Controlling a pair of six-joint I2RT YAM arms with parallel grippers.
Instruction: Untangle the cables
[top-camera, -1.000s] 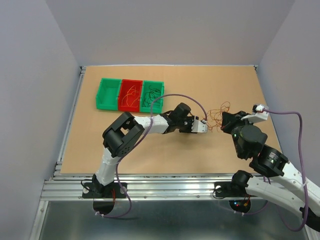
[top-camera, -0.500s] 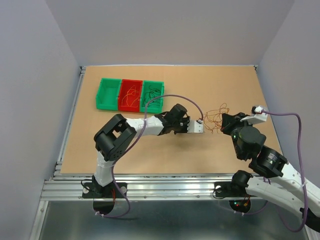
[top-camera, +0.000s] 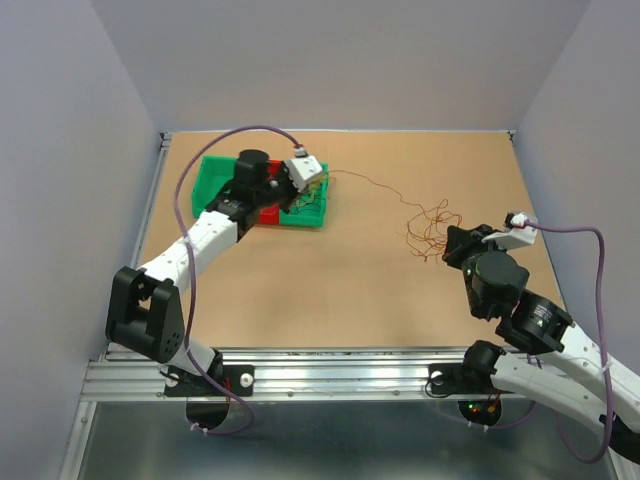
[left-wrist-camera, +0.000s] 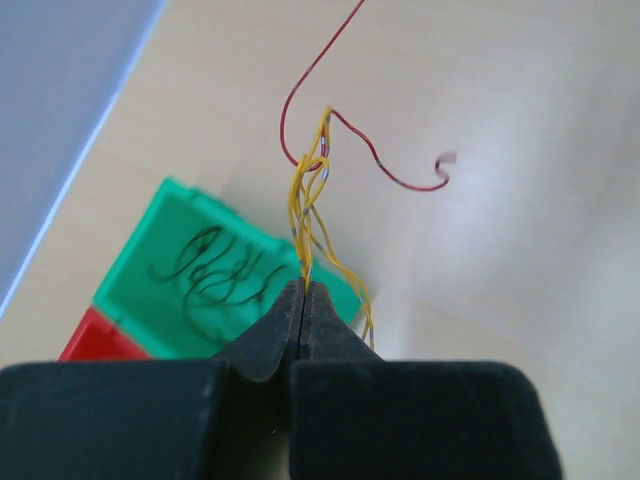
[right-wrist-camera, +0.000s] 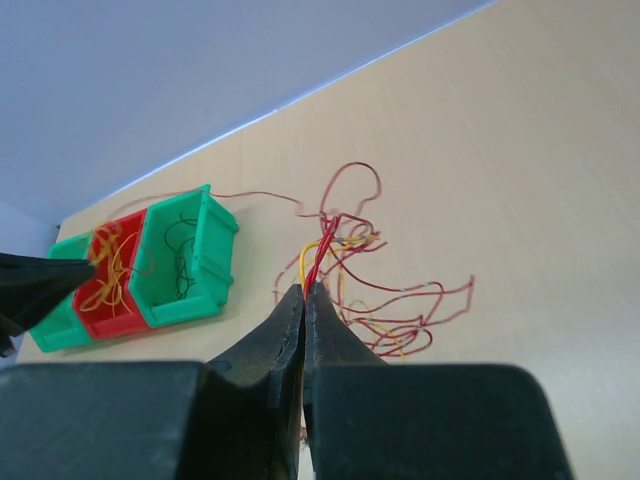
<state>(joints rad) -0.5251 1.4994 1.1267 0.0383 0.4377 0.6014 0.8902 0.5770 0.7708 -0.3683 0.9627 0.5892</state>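
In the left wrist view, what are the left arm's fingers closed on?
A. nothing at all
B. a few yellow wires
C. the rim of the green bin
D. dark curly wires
B: the left gripper has its fingers shut on the yellow wires, which rise from the tips with a red strand hooked on higher up. The dark wires lie loose in the green bin.

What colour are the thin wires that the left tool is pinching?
Yellow wires in the left tool; clearest in the left wrist view.
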